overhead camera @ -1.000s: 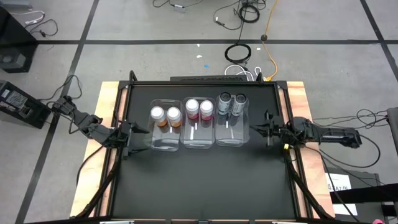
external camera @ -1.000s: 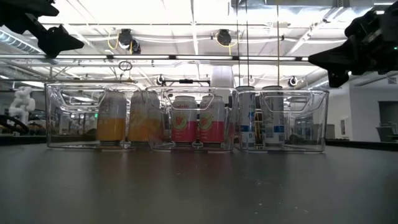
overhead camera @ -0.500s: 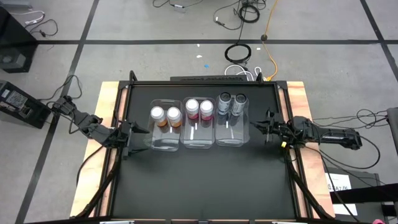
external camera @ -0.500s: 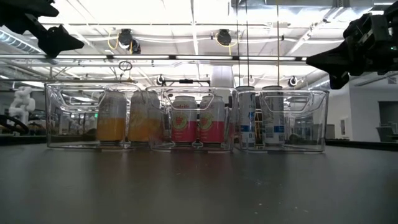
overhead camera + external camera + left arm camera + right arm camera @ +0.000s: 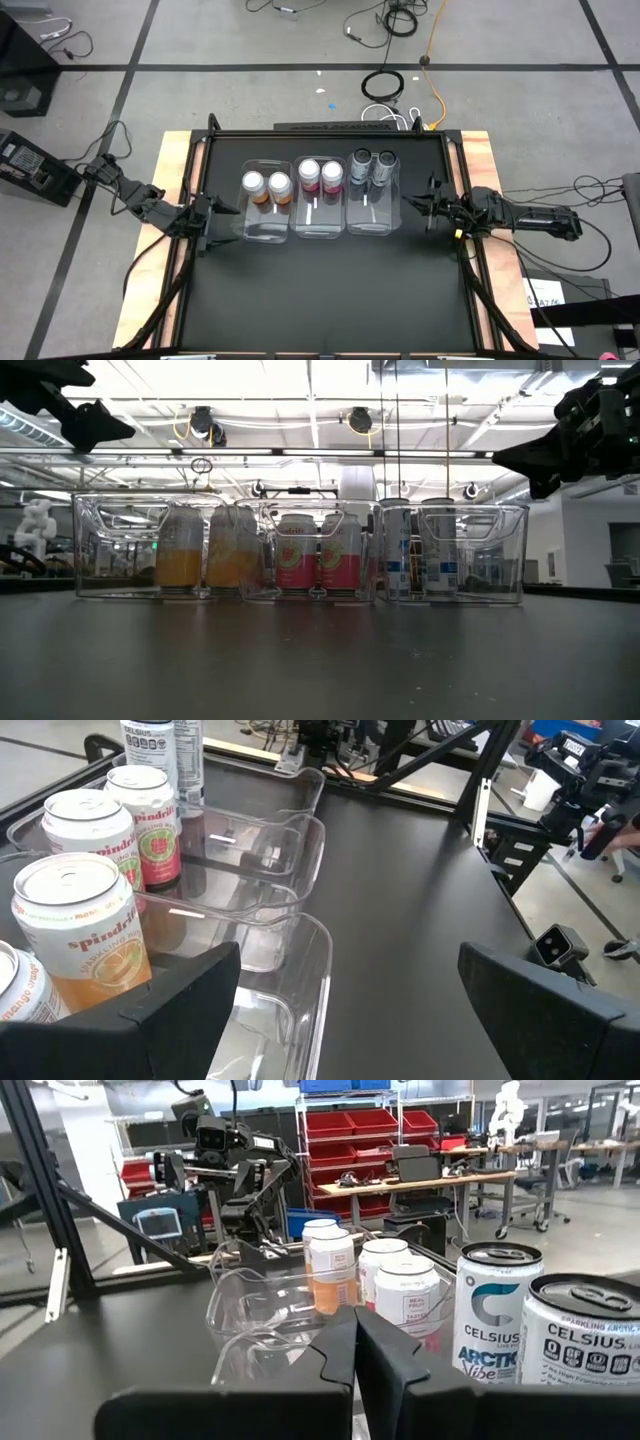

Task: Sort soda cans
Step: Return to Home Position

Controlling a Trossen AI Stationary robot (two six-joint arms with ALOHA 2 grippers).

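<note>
Three clear bins stand side by side mid-table. The left bin [image 5: 266,226] holds two orange cans [image 5: 266,185], the middle bin [image 5: 318,224] two pink cans [image 5: 320,173], and the right bin [image 5: 370,216] two dark cans [image 5: 371,161]. Every can stands upright on its base. My left gripper [image 5: 232,210] hovers open just left of the left bin, and in its wrist view the orange cans [image 5: 75,935] sit near its wide-spread fingers. My right gripper [image 5: 416,205] hovers shut just right of the right bin, beside the dark cans [image 5: 545,1340].
The near half of the black table [image 5: 330,290] lies in front of the bins. A raised frame rail [image 5: 330,133] runs along the far edge. Both grippers hang above bin height in the low view, my left gripper [image 5: 105,425] and my right gripper [image 5: 515,457].
</note>
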